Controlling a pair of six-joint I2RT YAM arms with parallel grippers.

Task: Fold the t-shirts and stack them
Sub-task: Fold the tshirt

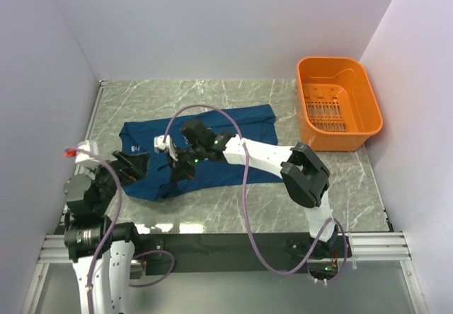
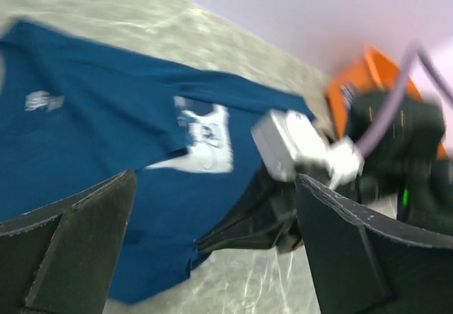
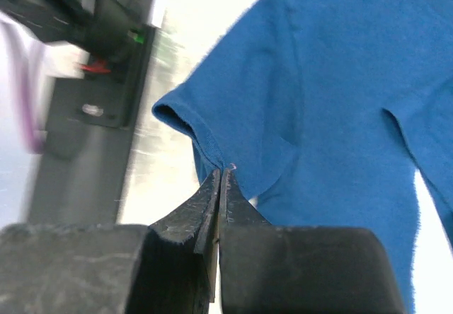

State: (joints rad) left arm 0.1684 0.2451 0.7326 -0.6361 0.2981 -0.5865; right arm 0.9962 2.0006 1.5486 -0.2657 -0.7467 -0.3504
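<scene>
Right gripper (image 3: 221, 176): jaws pressed together, pinching a raised fold at the edge of the dark navy-blue short-sleeved cotton t-shirt (image 3: 318, 80). The cloth fans out ahead of and to the right of the fingertips.
Right gripper from above (image 1: 177, 167): reached far over to the left, held above the near middle of the t-shirt (image 1: 233, 126).
Left gripper (image 2: 216, 179): jaws spread wide, with nothing between the black fingers (image 2: 78, 243). It is poised over the shirt's near left part; it does not touch the cloth.
Left gripper from above (image 1: 138, 162): just to the left of the right gripper and apart from it.
T-shirt position: spread on the grey marble tabletop (image 1: 325, 187), lying under both grippers and stretching away beyond them.
Pale square chest print (image 2: 205, 141): straight ahead of the left gripper, between its two fingers in the left wrist view. It is blurred, so the picture on it cannot be read.
Small white sleeve mark (image 2: 42, 102): ahead and to the left of the left gripper.
White wrist camera housing (image 2: 290, 144): on the right arm, ahead and to the right of the left gripper, above the shirt.
Orange plastic basket (image 1: 338, 102): well away to the right of the right gripper and farther back, off the shirt.
</scene>
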